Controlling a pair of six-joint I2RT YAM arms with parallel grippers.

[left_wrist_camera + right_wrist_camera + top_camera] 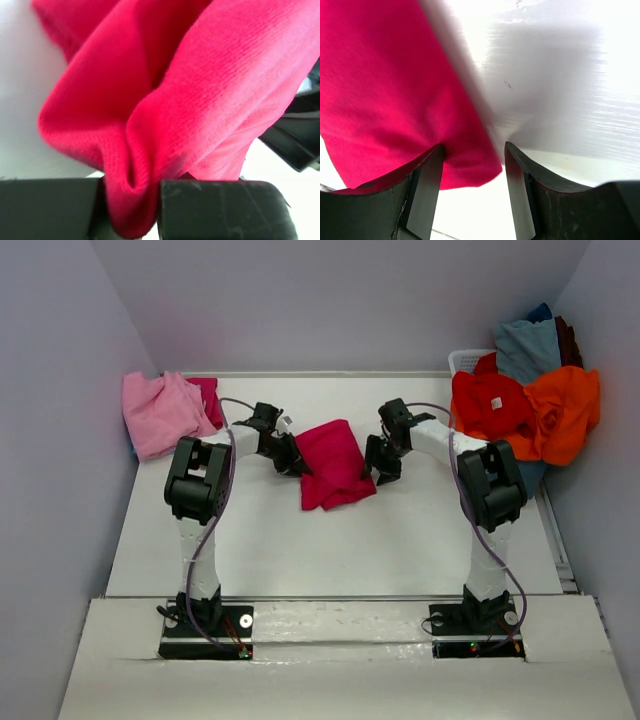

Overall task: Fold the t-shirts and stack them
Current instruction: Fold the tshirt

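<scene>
A crimson-magenta t-shirt (335, 465) lies folded in the middle of the table. My left gripper (297, 465) sits at its left edge. In the left wrist view a bunched fold of this t-shirt (200, 90) is pinched between the jaws of the shut left gripper (131, 210). My right gripper (380, 468) is at the t-shirt's right edge. Seen from the right wrist, the right gripper (472, 170) stands open, and a loose corner of the t-shirt (395, 100) lies between its fingers, touching the left finger (425, 195) only.
A light pink t-shirt (160, 412) lies crumpled at the back left, with a darker magenta one (208, 395) beside it. At the back right, red (490, 405), orange (565, 410) and grey-blue (527, 348) t-shirts are heaped over a white basket (465, 360).
</scene>
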